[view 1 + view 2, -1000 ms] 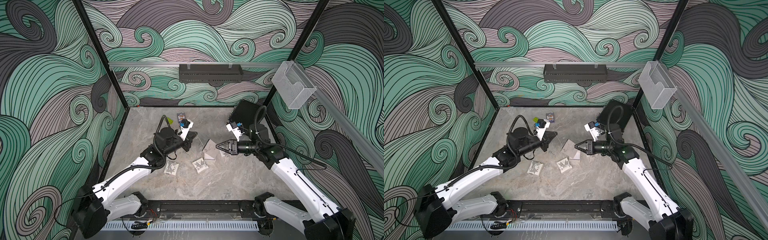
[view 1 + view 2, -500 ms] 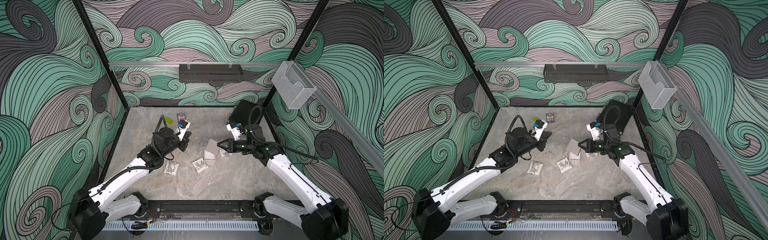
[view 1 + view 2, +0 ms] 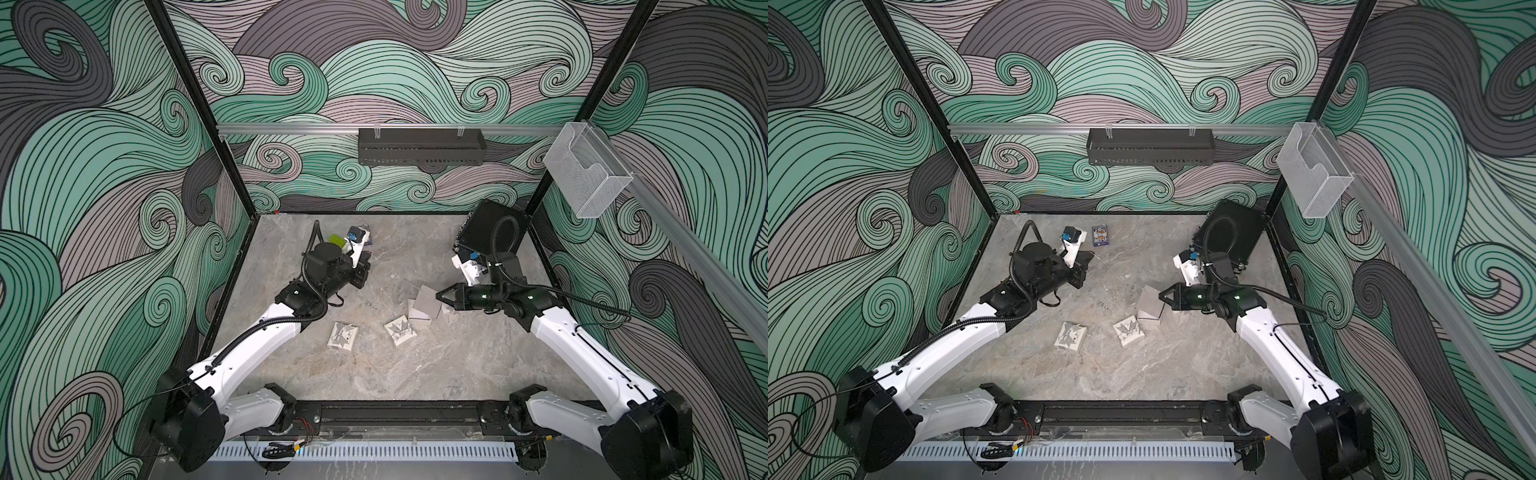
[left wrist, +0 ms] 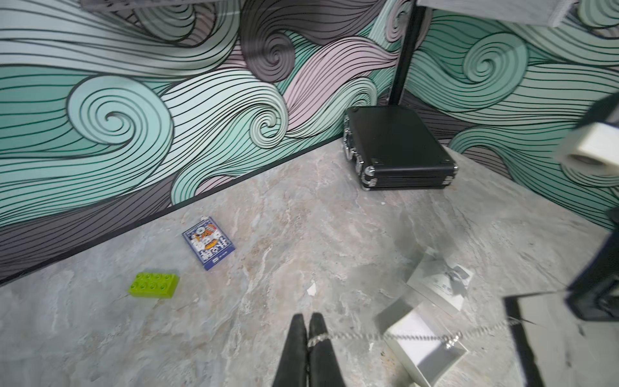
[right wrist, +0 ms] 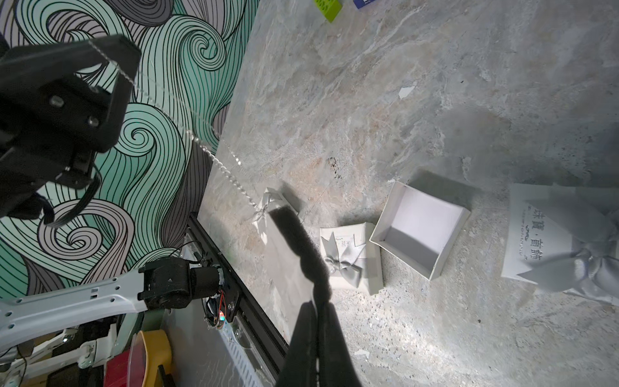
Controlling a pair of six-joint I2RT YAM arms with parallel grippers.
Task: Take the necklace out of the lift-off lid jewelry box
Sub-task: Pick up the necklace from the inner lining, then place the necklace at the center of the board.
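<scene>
Nearest the base rail (image 3: 395,415), the marble table (image 3: 415,374) lies bare across its full width, giving open room between both arms. Past that strip sit a bowed white box (image 3: 343,336) on the left arm's side and a second bowed box (image 3: 401,330) toward the middle, with a gap between them. Just behind the second one stands the jewelry box (image 5: 418,231), lid off and its inside empty, with a lettered white piece (image 5: 542,234) close by. Above these, the right gripper (image 3: 438,296) is clenched on the box's flat grey insert and the left gripper (image 4: 308,326) is clenched on the necklace. The chain stretches taut through the air between them, clear of the box rim. Beyond it the marble is bare up to the back edge, where a card pack (image 4: 207,243) and a green brick (image 4: 154,284) lie near the wall. A black case (image 4: 398,147) fills the far corner.
</scene>
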